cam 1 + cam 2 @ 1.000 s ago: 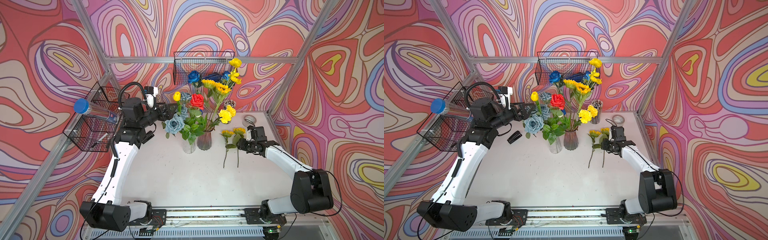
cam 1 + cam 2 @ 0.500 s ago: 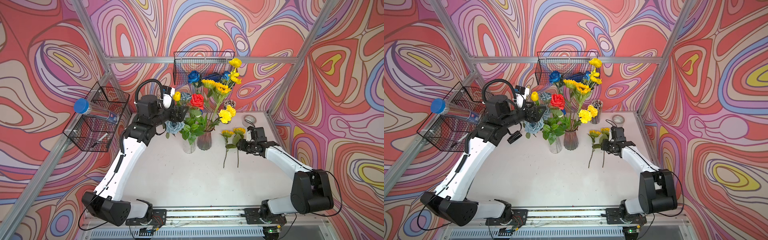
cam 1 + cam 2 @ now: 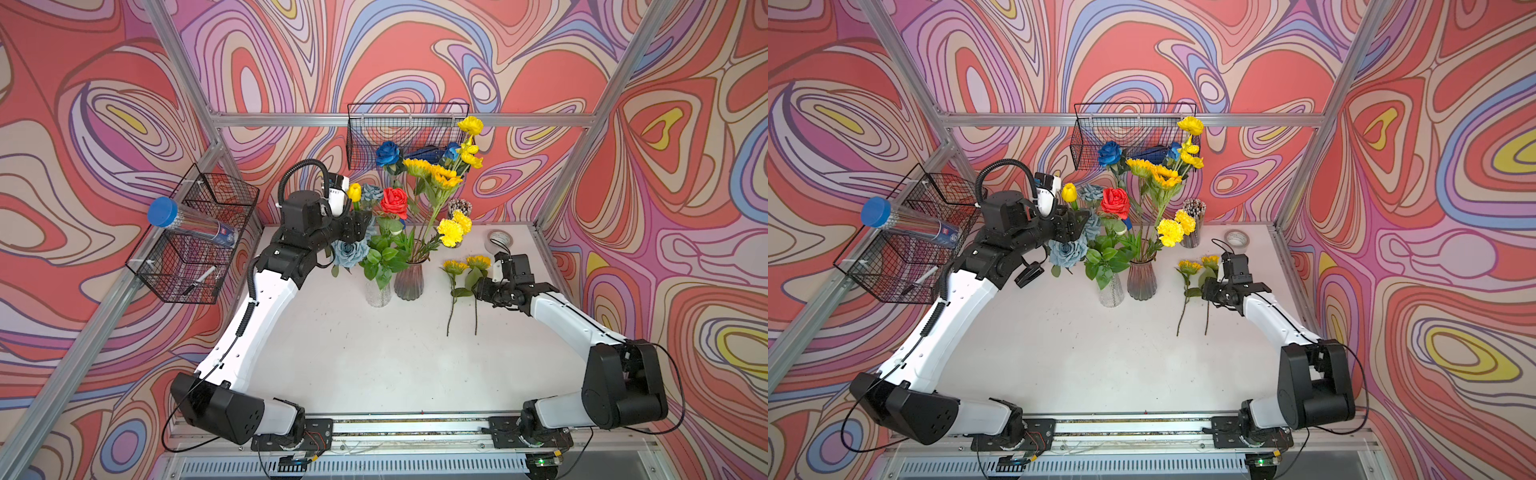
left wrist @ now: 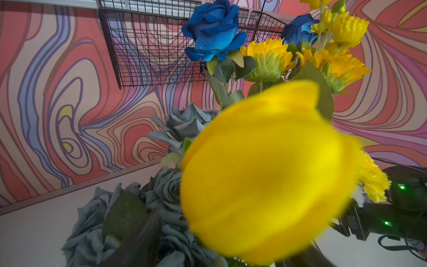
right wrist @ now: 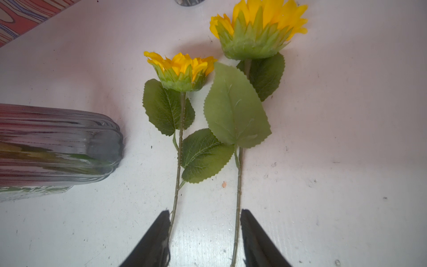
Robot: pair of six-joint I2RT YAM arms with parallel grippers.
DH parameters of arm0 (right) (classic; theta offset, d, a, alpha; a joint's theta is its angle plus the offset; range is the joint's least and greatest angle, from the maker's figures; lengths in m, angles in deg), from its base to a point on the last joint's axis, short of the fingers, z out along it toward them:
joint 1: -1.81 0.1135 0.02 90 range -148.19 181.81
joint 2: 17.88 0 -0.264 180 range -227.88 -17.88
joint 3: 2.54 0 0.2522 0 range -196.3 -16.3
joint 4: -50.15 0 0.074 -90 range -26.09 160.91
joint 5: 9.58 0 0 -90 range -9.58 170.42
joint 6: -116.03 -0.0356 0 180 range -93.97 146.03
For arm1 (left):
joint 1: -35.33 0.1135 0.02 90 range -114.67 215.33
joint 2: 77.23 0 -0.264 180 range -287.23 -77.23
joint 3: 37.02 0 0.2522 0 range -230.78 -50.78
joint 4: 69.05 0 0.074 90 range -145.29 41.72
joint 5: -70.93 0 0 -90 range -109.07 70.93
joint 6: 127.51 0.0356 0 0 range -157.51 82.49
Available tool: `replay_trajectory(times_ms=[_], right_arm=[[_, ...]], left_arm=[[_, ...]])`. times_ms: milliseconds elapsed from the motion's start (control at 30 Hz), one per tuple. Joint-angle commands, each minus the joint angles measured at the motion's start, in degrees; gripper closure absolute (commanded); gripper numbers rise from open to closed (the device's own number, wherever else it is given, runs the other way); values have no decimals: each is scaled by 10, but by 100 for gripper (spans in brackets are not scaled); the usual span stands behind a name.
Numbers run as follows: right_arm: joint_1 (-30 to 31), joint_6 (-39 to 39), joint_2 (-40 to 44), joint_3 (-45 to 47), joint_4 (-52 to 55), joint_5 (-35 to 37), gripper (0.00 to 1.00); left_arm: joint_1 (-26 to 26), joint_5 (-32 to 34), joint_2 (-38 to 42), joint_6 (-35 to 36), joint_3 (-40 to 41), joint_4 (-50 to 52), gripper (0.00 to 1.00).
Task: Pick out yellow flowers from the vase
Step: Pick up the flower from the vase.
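Two vases are seen, one clear glass vase and one ribbed vase. One yellow tulip stands vased at their left. Two sunflowers are laid on the surface to the right, beneath the released right end effector. Since a second ago, the left end effector has been brought from the left to just below the tulip's head. It holds nothing yet; whether it is closing cannot be told.
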Motion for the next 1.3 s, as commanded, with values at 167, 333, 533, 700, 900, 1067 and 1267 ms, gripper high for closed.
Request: replay_trajectory(times_ms=[167,333,533,700,900,1067,1267], right_arm=[[-3,2,3,1,-4,-8,47],[-3,2,-1,-2,-3,-11,47],[-3,2,-1,-3,-3,-11,47],[-3,2,0,-2,-2,-13,47],[-3,1,0,1,-3,-14,47],[-3,0,1,3,-4,-15,47],[-3,-1,3,3,-5,-16,47]], left_arm=[[2,-4,-15,3,-30,-8,65],[1,-4,-14,4,-29,-9,78],[1,-3,-10,4,-24,-13,87],[2,-4,-4,0,-20,-24,93],[2,-8,10,-3,-13,-51,97],[1,-9,23,0,-14,-65,98],[1,-5,38,9,-26,-68,99]])
